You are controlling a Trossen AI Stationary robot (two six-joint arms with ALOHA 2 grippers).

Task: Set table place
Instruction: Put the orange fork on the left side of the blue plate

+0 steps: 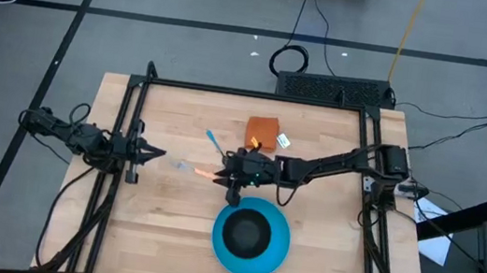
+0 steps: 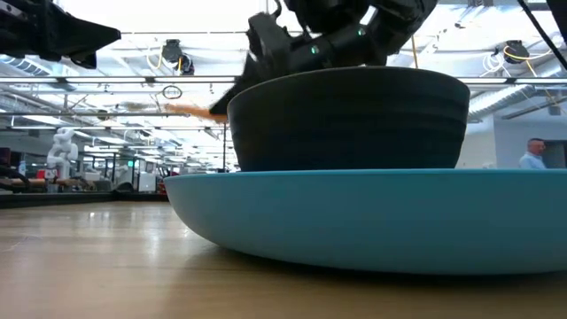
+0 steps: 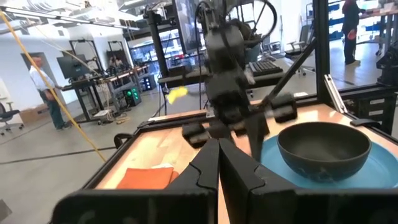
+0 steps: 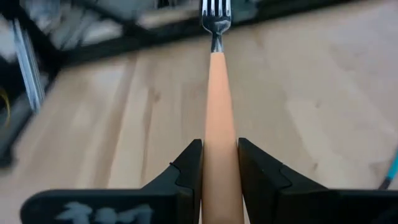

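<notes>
My right gripper (image 1: 231, 176) is over the table's middle, just beyond the plate, and is shut on the orange-handled fork (image 1: 199, 172). The fork's metal tines (image 4: 216, 14) point toward the table's left. The black bowl (image 1: 248, 231) sits in the round blue plate (image 1: 273, 255) near the front edge. The blue-handled spoon (image 1: 214, 141) lies on the table farther back. My left gripper (image 1: 156, 153) hangs shut and empty at the table's left side, above the wood. My right gripper pinches the fork's orange handle (image 4: 220, 155) between its two fingers (image 4: 188, 169). The handle runs along the fingers and sticks straight out ahead of them. The fingers come roughly level from the table's right. The fork (image 2: 188, 109) is lifted clear of the table, about level.
A folded orange cloth (image 1: 263, 132) with a white tag lies at the back centre, behind my right gripper. Black frame posts (image 1: 139, 104) stand along the table's left and right sides. Bare wood lies left of the plate. People stand in the room beyond.
</notes>
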